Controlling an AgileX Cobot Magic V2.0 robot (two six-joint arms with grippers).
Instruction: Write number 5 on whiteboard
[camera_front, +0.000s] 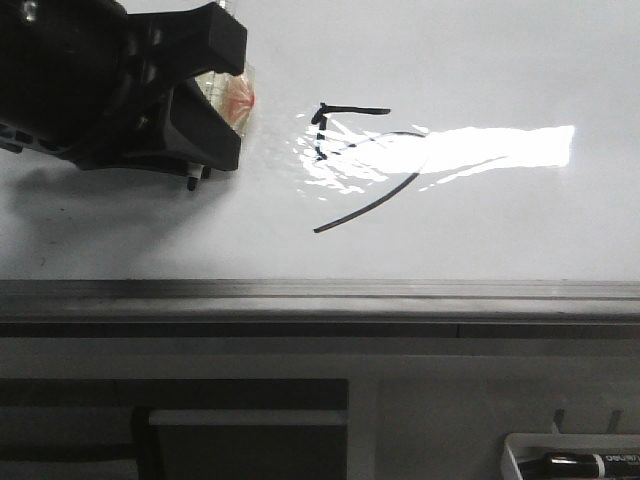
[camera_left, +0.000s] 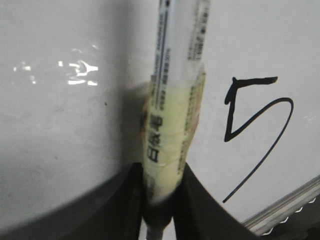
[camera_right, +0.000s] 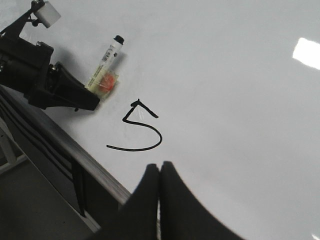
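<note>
One thin black number 5 (camera_right: 137, 129) | glossy whiteboard (camera_right: 240, 100) | left end effector (camera_left: 162, 200) pinching taped marker (camera_left: 172, 115) | right end effector (camera_right: 159, 175) pressed together

Glare on the whiteboard (camera_front: 500, 80) washes out the upper part of the curve of the number 5 (camera_front: 355, 165) in the front view.

The whiteboard (camera_front: 500, 60) lies flat as a broad, glossy white surface, with a bright glare band across its middle in the front view. A grey metal rail (camera_front: 320, 290) runs along its near edge. Drawn directly on the board is the number 5 (camera_right: 137, 127) in thin black lines: a short top bar, a short stem, and a wide open curve.
</note>
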